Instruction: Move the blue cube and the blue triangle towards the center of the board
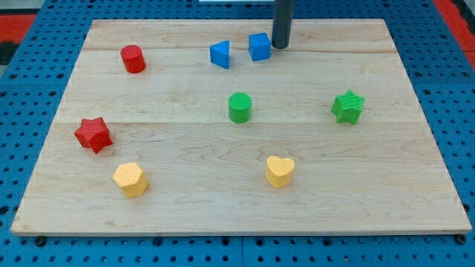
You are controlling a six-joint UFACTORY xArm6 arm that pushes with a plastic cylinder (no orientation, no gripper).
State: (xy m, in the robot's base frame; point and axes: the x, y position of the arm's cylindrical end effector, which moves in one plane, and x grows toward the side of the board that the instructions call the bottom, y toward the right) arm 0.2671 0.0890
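The blue cube (259, 46) sits near the view's top, a little right of the middle. The blue triangle (220, 54) lies just to its left, a small gap between them. My tip (280, 46) is the lower end of a dark rod coming down from the view's top. It stands right beside the blue cube's right side, touching it or nearly so.
On the wooden board (415, 185) are a red cylinder (133, 58) at top left, a red star (93, 134) at left, a green cylinder (240, 107) near the centre, a green star (347, 106) at right, a yellow hexagon (130, 179) and a yellow heart (280, 170) near the bottom.
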